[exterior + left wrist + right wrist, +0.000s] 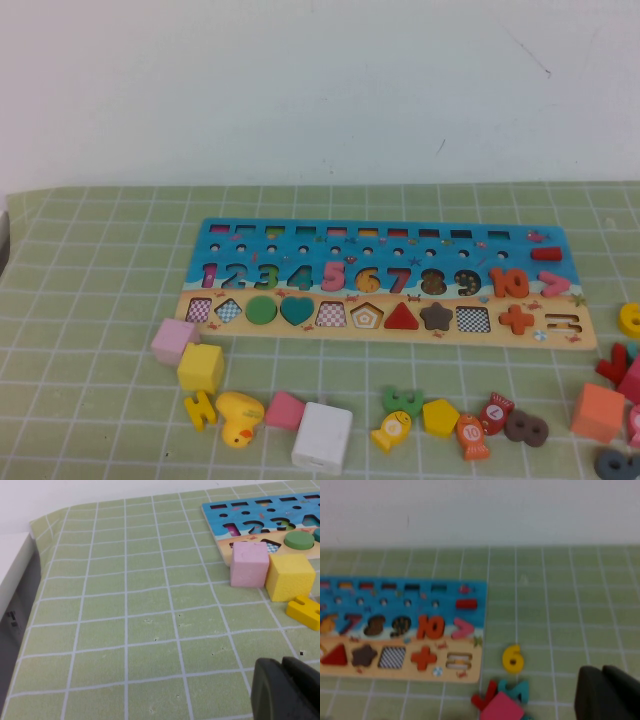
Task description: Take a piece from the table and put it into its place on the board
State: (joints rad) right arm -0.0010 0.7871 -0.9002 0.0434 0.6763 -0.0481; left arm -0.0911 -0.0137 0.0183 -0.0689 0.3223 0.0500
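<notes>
A: Where's your piece (513, 658)?
B: On the counter (100, 300), just right of the board (405, 625), well below the right end effector (607, 695). Left end effector (285, 690) is well apart, clear of the pink cube (249, 564). Both are shut, holding nothing.

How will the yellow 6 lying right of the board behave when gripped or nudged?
The yellow 6 looks stiff and thin, lying flat on the mat, so it probably slides rather than rolls. Its low edge likely gives little to pinch. The right end effector is moving high above the table; the left end effector is far off.
</notes>
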